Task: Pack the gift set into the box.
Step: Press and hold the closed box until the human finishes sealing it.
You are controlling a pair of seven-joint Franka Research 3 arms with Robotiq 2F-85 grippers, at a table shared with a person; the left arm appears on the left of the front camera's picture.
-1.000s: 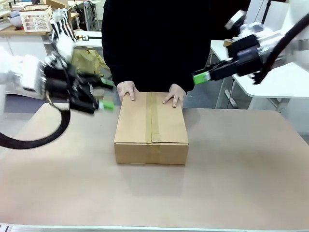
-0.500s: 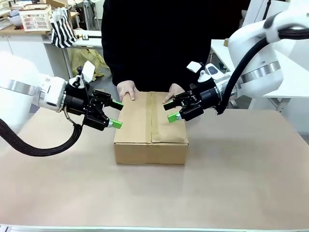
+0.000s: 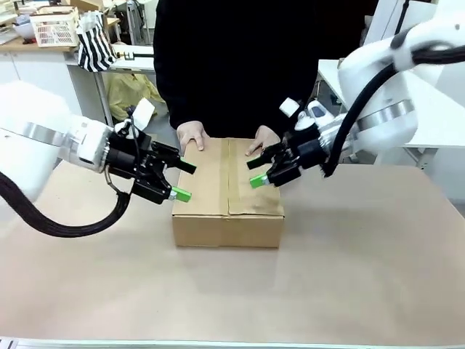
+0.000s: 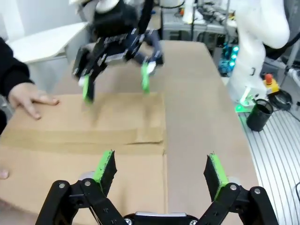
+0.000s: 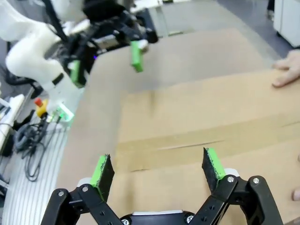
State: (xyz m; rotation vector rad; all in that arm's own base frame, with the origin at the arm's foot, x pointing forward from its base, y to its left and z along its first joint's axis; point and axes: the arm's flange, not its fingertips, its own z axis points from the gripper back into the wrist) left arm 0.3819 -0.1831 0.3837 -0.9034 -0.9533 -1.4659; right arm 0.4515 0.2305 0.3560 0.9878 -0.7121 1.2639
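Stock as I read it from my station, all placed from the box.

- The box (image 3: 227, 190): on the table (image 3: 349, 283), flaps flat, brown tape strip (image 3: 232, 171) along its top seam.
- Left gripper (image 3: 184, 180): at the box's left edge, above its top, fingers spread, holding nothing.
- Right gripper (image 3: 256, 173): over the box's right half, fingers spread, holding nothing.
- Person's hands (image 3: 192, 135): both flat on the box's far edge.
- The gift set: with the box shut, I cannot tell whether it lies inside.
- Progress, my judgement: either packing is done and sealed, or the box is yet to be opened; neither of my grippers carries anything.
- In the way: the closed flaps, the tape and the person's hands on top.
- Well behind the box: white basket (image 3: 54, 29), striped bag (image 3: 94, 43).
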